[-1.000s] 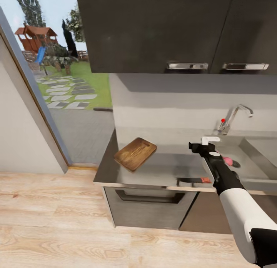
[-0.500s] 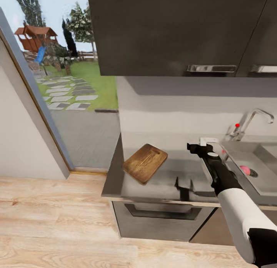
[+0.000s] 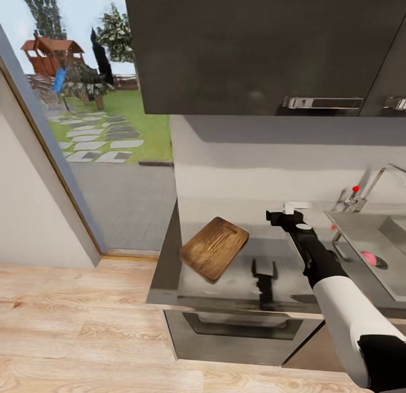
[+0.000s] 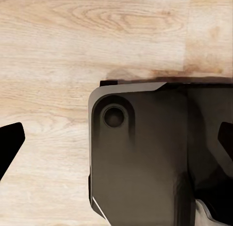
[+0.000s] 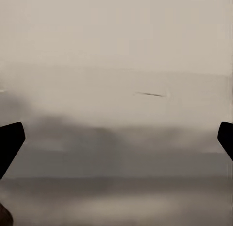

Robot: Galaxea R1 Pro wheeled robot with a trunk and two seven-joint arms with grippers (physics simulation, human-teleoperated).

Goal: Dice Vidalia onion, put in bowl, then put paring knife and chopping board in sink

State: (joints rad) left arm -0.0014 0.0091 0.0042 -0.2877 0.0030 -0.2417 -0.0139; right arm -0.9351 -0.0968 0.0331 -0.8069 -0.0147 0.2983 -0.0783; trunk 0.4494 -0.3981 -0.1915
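Observation:
The dark brown chopping board (image 3: 214, 248) lies askew on the grey countertop (image 3: 169, 280), near its left end. At the right edge of the head view the sink (image 3: 352, 230) holds the small pinkish Vidalia onion (image 3: 368, 258) beside the drain. The chrome tap (image 3: 376, 180) with its red knob rises behind the basin. My right gripper (image 3: 277, 216) hovers over the counter between board and sink. Its fingers (image 5: 10, 142) stand wide apart and hold nothing, so the right gripper (image 5: 117, 141) is open. My left gripper (image 4: 117, 141) is open too, over wooden floor. The paring knife lies near the counter's front edge, partly hidden behind my right arm; the bowl is out of view.
Dark wall cabinets (image 3: 254, 49) with bar handles hang above the counter. A grey wall (image 3: 254, 162) backs it. Left of the counter, a glass door (image 3: 101, 128) looks onto a garden. Light wooden floor (image 3: 73, 325) runs along the cabinet front, which has a dark oven-like panel (image 3: 242, 328).
The whole view has shifted, so counter and sink sit further right in the picture. My right gripper now hangs closer to the chopping board and further from the sink. The knife is now partly hidden behind my right arm.

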